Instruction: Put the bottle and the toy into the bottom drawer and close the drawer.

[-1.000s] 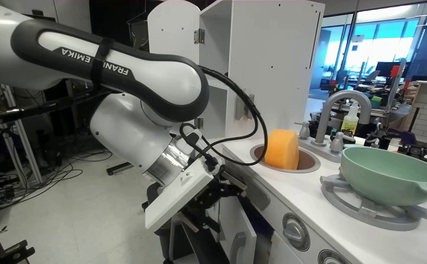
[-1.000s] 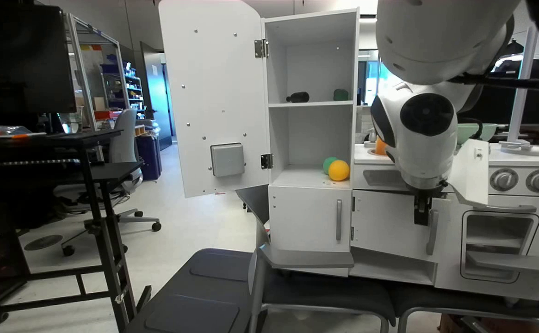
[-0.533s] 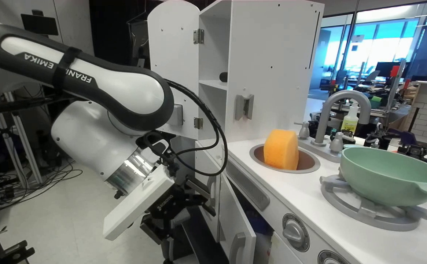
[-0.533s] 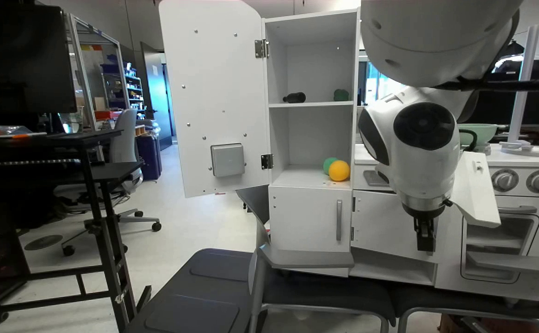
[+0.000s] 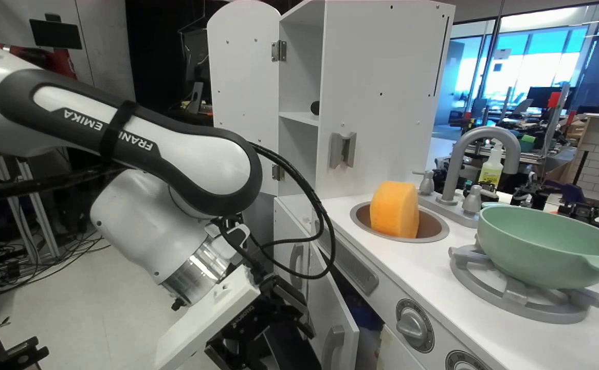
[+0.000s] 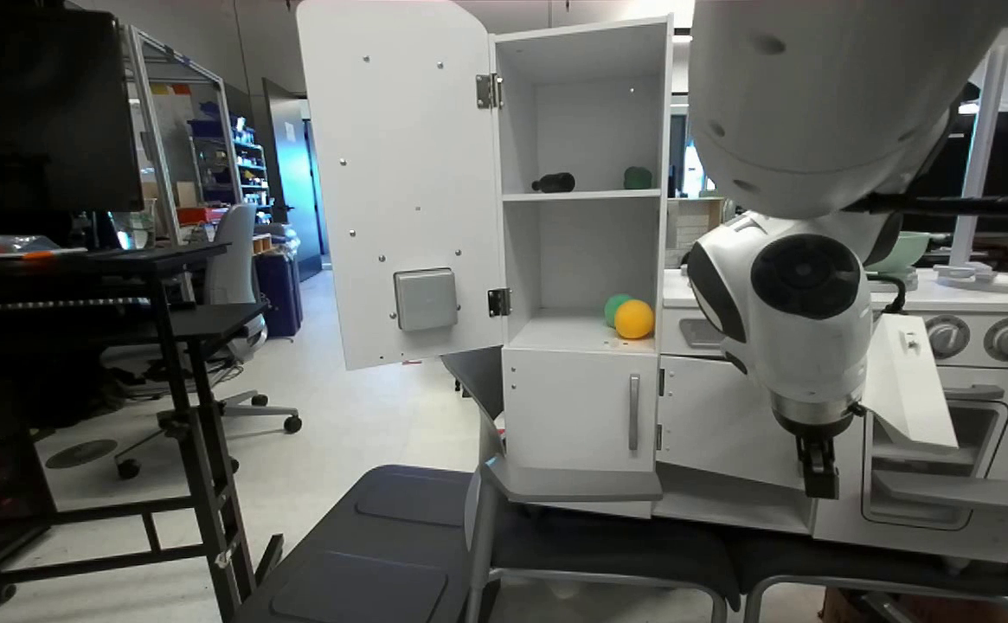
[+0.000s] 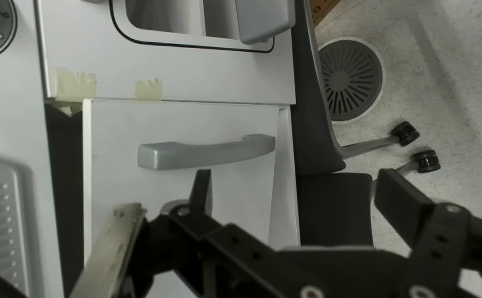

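Observation:
A dark bottle-shaped thing point(image 6: 554, 183) lies on its side on the tall cabinet's upper shelf; its dark end point(image 5: 315, 107) also shows. Its colour is not clearly blue and I see no white cap. I cannot tell which thing is the toy. The low white compartment under the sink has its hinged front point(image 6: 733, 420) ajar; the front also shows with its grey handle point(image 5: 334, 339). A dark blue thing point(image 5: 363, 312) shows inside. My gripper point(image 7: 300, 198) is open and empty, in front of this door, below its handle point(image 7: 207, 153) in the wrist view.
A dark green thing point(image 6: 638, 177) is on the upper shelf. A green ball point(image 6: 615, 305) and an orange ball point(image 6: 634, 319) sit on the middle shelf. The tall door point(image 6: 408, 199) stands open. Chairs point(image 6: 573, 484) stand before the kitchen. A green bowl point(image 5: 551, 246) is on the stove.
The arm has moved away from the kitchen, then partly back and lower. The gripper has sunk in both exterior views. The dark bottle-shaped thing has rocked slightly on its shelf.

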`<action>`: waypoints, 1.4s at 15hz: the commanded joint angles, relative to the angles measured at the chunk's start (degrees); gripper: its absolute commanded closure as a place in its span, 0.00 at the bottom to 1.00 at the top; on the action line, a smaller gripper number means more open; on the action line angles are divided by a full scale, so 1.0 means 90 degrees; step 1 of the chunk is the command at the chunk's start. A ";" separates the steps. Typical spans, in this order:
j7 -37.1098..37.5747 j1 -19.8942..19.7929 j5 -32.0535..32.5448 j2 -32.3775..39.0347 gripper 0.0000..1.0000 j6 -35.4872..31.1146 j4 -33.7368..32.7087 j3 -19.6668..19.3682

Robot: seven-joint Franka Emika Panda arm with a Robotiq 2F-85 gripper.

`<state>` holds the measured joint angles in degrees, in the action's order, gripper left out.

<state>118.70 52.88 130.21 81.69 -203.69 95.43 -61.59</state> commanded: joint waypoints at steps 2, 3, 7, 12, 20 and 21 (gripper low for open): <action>0.0173 -0.0691 -0.0070 0.0526 0.00 -0.0948 -0.1015 -0.0090; 0.0219 -0.0833 -0.0103 0.0619 0.00 -0.0927 -0.1171 -0.0091; 0.0464 -0.1246 0.0226 0.0391 0.00 -0.0695 -0.1330 0.0021; 0.0523 -0.1556 0.0100 0.0468 0.00 -0.0613 -0.1523 0.0077; -0.1072 -0.0982 0.0065 -0.1210 0.00 -0.0350 0.0082 0.0698; -0.1296 -0.0952 0.0060 -0.1487 0.00 -0.0305 0.0363 0.0780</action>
<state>117.04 41.91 131.95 78.98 -202.99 90.50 -56.95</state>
